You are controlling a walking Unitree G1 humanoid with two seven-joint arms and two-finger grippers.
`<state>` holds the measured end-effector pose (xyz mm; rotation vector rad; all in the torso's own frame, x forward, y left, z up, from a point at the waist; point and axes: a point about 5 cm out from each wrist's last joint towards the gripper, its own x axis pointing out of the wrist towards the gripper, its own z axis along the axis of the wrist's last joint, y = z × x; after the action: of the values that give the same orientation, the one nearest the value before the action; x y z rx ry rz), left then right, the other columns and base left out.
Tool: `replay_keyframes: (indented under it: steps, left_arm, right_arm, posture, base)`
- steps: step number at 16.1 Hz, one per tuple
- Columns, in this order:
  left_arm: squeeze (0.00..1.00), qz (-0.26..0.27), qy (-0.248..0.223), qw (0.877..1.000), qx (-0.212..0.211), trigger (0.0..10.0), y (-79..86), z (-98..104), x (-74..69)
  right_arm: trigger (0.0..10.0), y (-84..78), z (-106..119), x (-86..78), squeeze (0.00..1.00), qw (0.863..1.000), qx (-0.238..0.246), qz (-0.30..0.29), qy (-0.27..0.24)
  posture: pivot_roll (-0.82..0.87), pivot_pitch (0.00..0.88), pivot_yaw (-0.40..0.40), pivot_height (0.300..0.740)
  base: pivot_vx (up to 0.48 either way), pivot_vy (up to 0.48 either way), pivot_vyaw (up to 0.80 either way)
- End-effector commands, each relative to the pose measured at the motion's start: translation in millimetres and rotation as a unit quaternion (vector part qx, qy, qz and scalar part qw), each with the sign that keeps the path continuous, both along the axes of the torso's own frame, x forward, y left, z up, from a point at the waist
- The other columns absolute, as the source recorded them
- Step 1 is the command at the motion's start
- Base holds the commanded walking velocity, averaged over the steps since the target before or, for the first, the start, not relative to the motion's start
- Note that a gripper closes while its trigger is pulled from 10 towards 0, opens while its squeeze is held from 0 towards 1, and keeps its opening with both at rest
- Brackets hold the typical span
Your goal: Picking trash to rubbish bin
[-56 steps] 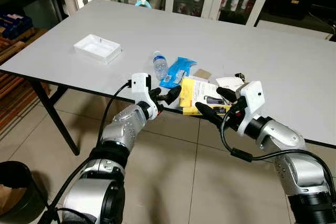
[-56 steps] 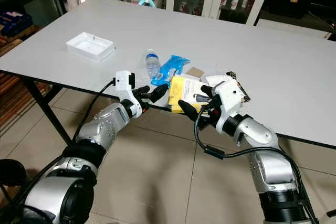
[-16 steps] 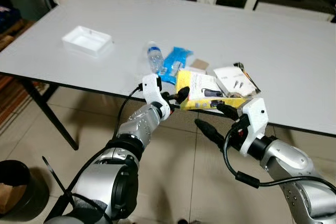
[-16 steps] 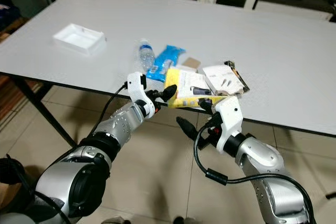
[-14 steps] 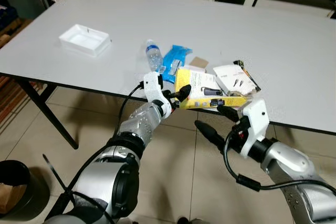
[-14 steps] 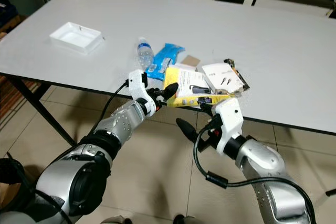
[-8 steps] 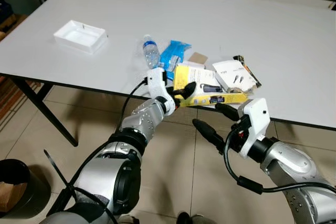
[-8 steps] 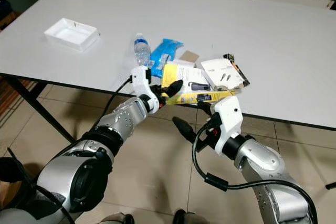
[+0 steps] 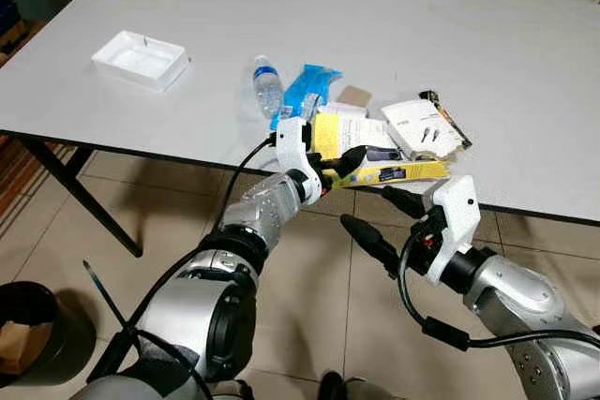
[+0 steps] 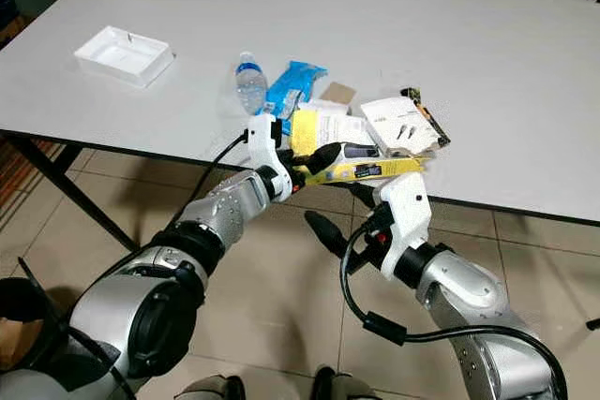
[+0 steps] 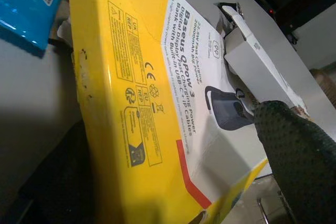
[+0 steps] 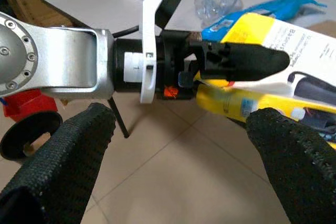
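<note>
At the table [image 9: 141, 7] edge, left hand [image 9: 339, 166] open around flat glossy yellow box [image 9: 380, 170], right hand [image 9: 380, 222] spread

Head cameras look down over the table [image 9: 525, 63] edge; wrist cameras sit close, sharing the yellow box [image 11: 136, 108].

arms: silver | wrist housings: white | cables: black | end effector fingers: black, textured

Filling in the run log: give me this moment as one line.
left gripper: open around yellow box at table edge | right gripper: open, just off the edge | bottle, blue wrapper: on table
</note>
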<state>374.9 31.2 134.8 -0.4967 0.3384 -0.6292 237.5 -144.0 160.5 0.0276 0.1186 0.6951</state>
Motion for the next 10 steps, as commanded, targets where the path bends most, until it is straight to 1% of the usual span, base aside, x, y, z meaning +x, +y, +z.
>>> replay_keyframes:
  steps: [1, 10]
  left_arm:
    - [0.0, -0.013, 0.039, 0.999, 0.014, 0.0, -7.0, -16.5, -8.7]
    - [0.0, -0.009, 0.033, 0.999, 0.014, 0.0, -2.0, -14.9, -6.6]
  right_arm:
    - [10.0, 2.8, 1.2, -4.5, 0.0, 1.0, 0.004, 0.005, 0.002]
    - [10.0, 3.2, 0.6, 1.0, 0.0, 1.0, 0.007, 0.002, 0.001]
  posture:
    - [-0.2, 0.204, -0.025, 0.74]
    - [-0.19, 0.183, -0.024, 0.74]
  base:
    - [0.0, 0.0, 0.0]
    - [0.0, 0.0, 0.0]
